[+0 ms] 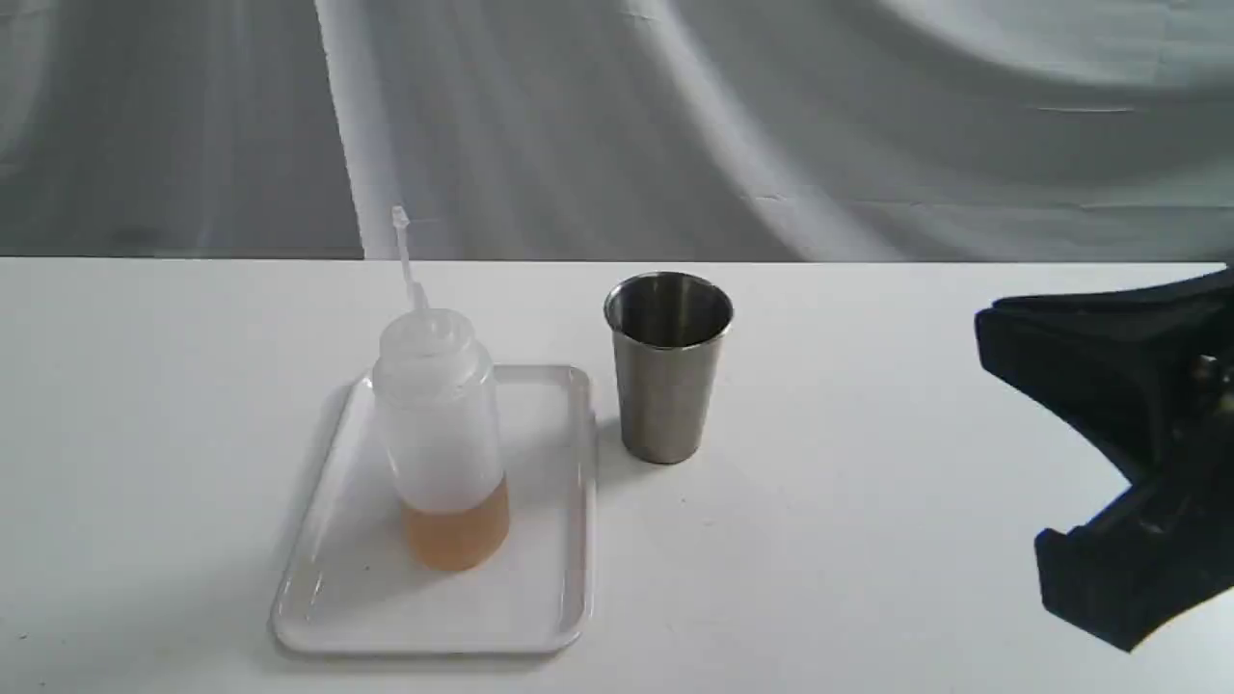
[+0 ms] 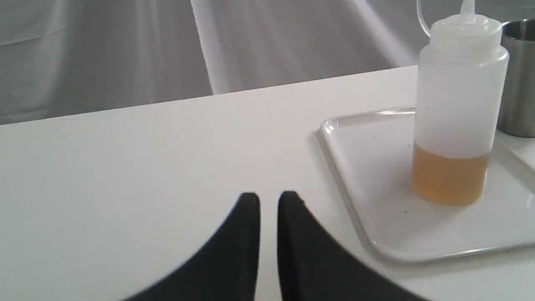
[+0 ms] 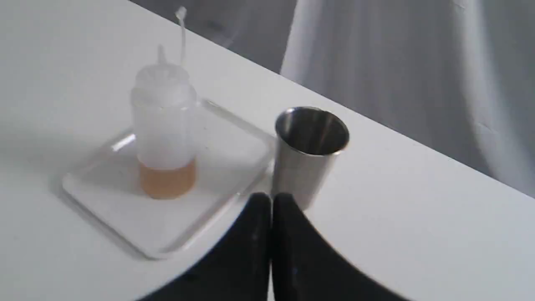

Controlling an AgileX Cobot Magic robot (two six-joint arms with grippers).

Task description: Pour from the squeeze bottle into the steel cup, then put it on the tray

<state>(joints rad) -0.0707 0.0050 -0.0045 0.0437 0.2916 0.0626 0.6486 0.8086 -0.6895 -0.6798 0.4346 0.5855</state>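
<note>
Left wrist view
Left gripper [image 2: 268, 198]: black fingers nearly together, only a narrow slit between them, holding nothing. It sits over bare tabletop [image 2: 146, 167], and its base is cut off by the frame edge.
Bottle [image 2: 457, 104]: upright on the tray, with amber liquid in its lowest part. The nozzle tip and the tether loop run out of frame.
Tray [image 2: 368, 175]: two rounded corners and three rim edges show, and the rest is cut off.
Cup [image 2: 518, 83]: behind the bottle, only a strip of its steel wall showing. The frame edge cuts it off and the bottle partly hides it.

Right wrist view
Right gripper [image 3: 271, 200]: fingers pressed together with nothing between them. Their tips hide the cup's foot.
Cup [image 3: 307, 163]: upright on the tabletop just beside the tray, off it. The inside is dark, so its contents cannot be told.
Bottle [image 3: 165, 125]: stands on the tray [image 3: 146, 228], well apart from the gripper. It is soft and blurred, and the ribs of its cap are hard to make out.

Exterior view
Right arm [image 1: 1138, 414]: a black, blurred mass at the right edge, cut off by it. The fingers cannot be made out here. The left arm is out of view.
Bottle [image 1: 439, 424]: upright near the tray's [image 1: 540, 588] middle, with the tip cap standing above on its tether.
Cup [image 1: 667, 386]: on the tabletop close to the tray's right rim, not touching the bottle.
</note>
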